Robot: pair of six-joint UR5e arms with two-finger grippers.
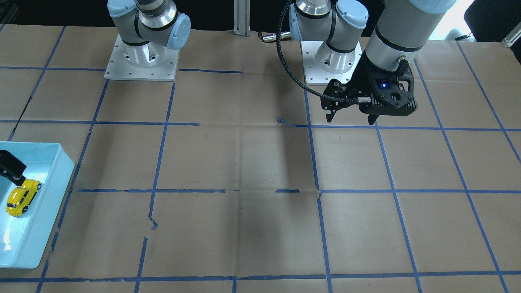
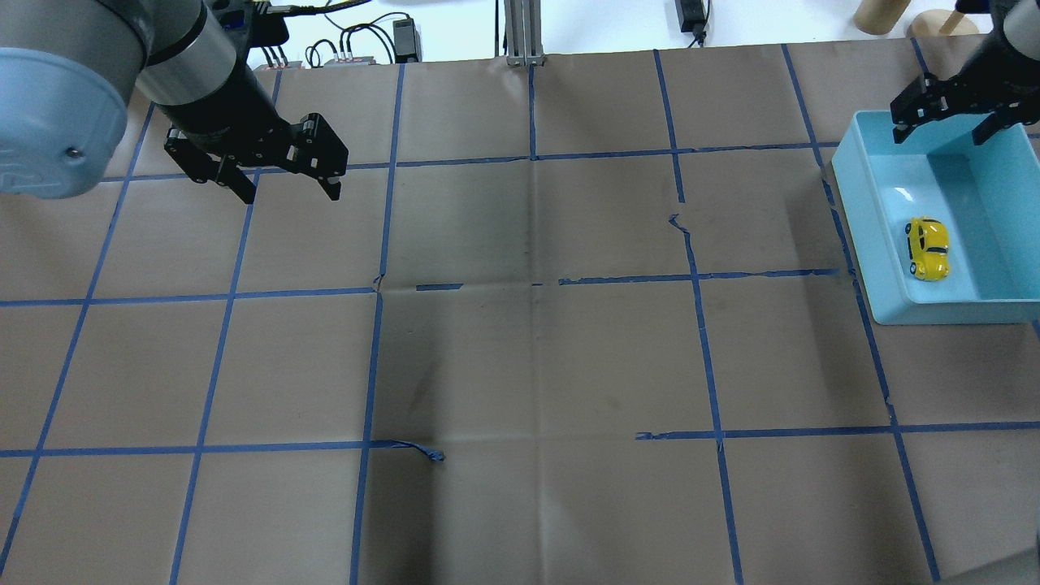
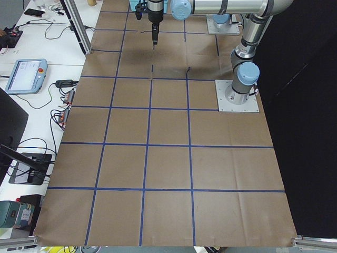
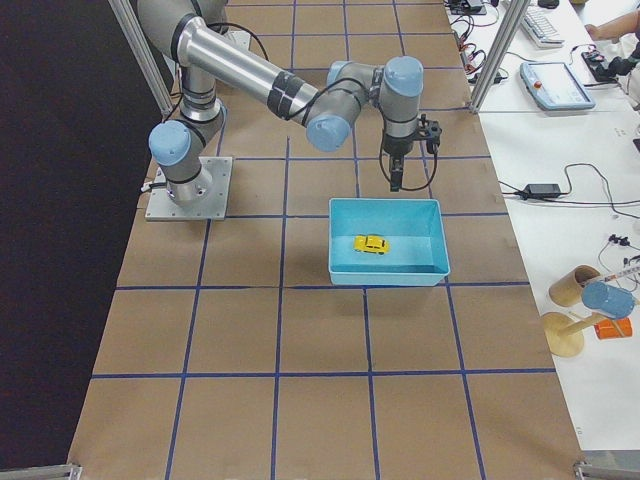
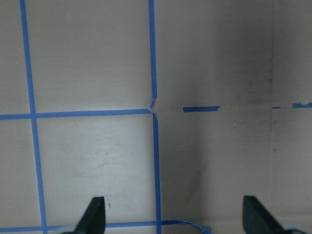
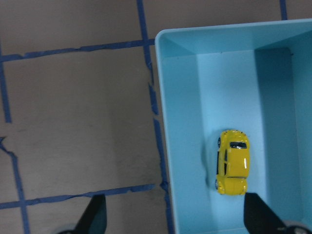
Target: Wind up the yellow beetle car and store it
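Note:
The yellow beetle car (image 2: pixel 928 248) lies on its wheels inside the light blue tray (image 2: pixel 886 252) at the table's right side. It also shows in the front view (image 1: pixel 22 197), the right side view (image 4: pixel 372 244) and the right wrist view (image 6: pixel 232 162). My right gripper (image 2: pixel 942 128) is open and empty, raised above the tray's far end, clear of the car. My left gripper (image 2: pixel 288 188) is open and empty, hovering above the bare table at the far left; it also shows in the front view (image 1: pixel 352 119).
The table is covered in brown paper with a blue tape grid (image 2: pixel 532 280). The two arm bases (image 1: pixel 141 61) stand at the robot's edge. Cables and a pendant (image 4: pixel 553 85) lie beyond the table's far edge.

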